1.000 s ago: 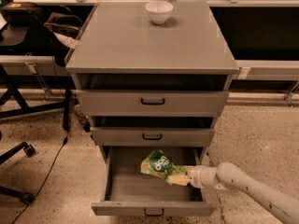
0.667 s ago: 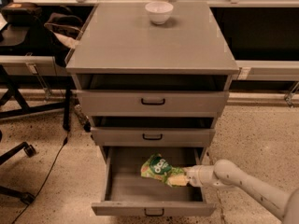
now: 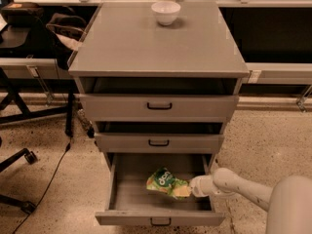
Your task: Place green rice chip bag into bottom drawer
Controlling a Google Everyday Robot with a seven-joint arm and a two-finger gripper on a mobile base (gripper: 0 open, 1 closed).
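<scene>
1. My arm (image 3: 241, 186) enters from the lower right and runs low and leftward over the right side of the pulled-out bottom drawer (image 3: 127, 218).
2. My gripper (image 3: 191, 189) is inside that drawer, clamped on the right end of the green rice chip bag (image 3: 165, 181).
3. The bag extends left from the gripper, tilted, over the drawer's middle.

bottom drawer (image 3: 127, 217) open above, tool (image 3: 191, 189) inside at right, middle drawer (image 3: 195, 143) overhanging rear

The bottom drawer (image 3: 129, 197) stands pulled out, with the gripper (image 3: 191, 189) reaching into its right side. The green rice chip bag (image 3: 163, 181) sits over the drawer floor, touching the gripper's tip on its left. Well above the gripper, a white bowl (image 3: 165, 12) rests on the cabinet top (image 3: 122, 48).
</scene>
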